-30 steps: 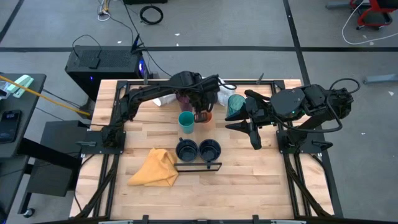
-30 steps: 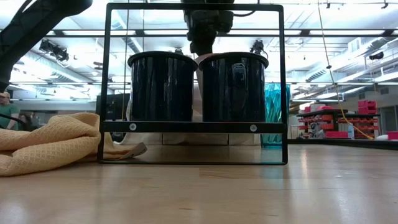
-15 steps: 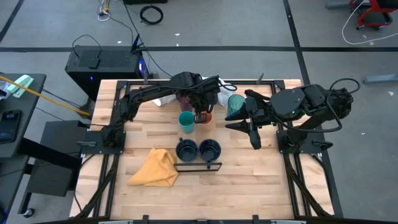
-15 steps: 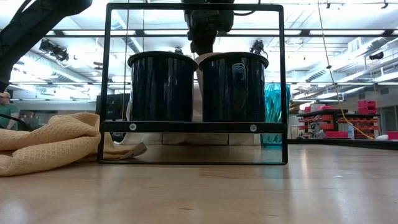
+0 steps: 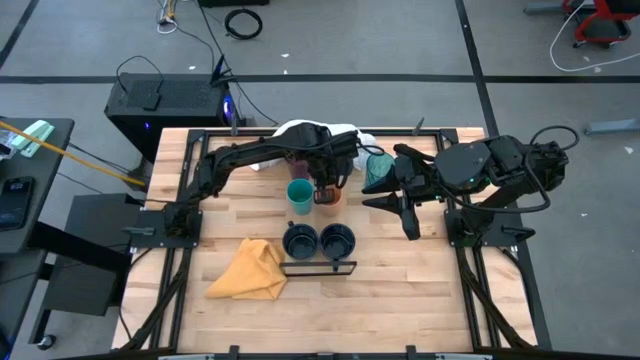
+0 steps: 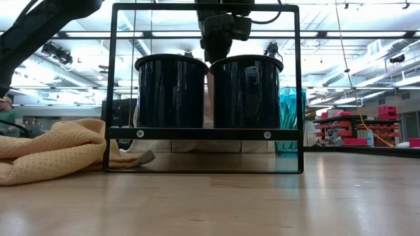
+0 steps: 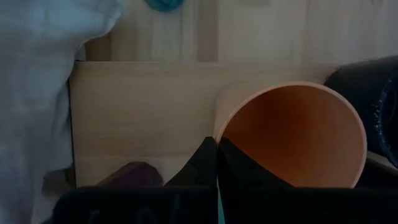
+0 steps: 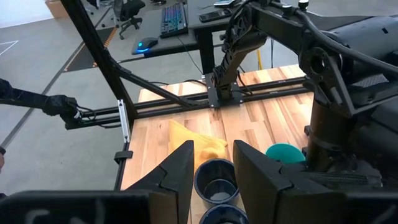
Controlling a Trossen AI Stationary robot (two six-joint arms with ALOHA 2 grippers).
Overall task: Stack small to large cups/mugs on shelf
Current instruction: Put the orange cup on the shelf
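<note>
On the tabletop [image 5: 400,300], the yellow cloth [image 5: 250,270] lies crumpled toward the near left corner. Just beside it, at the middle of the near half, two dark navy mugs [image 5: 300,240] stand side by side behind the shelf's dark metal rim [image 5: 318,267]; seen level from the table's edge, that rim frames the mugs [image 6: 170,92]. Farther back, the short teal cup [image 5: 299,194] stands upright, mouth up. Just to its right my left gripper [image 5: 325,188] is clamped on the rim of the orange cup [image 5: 331,196]; my wrist camera shows my fingers [image 7: 214,165] pressed together over that cup's wall [image 7: 292,134], above the pale shelf board [image 7: 143,106]. A purple tumbler [image 5: 296,158] sits under my left arm near the far edge, with a white cloth [image 5: 310,130] behind it. Right of that stands the tall teal tumbler [image 5: 377,168]. My right gripper [image 5: 400,205] hovers near the table's right side with its fingers [image 8: 180,171] apart, holding nothing
</note>
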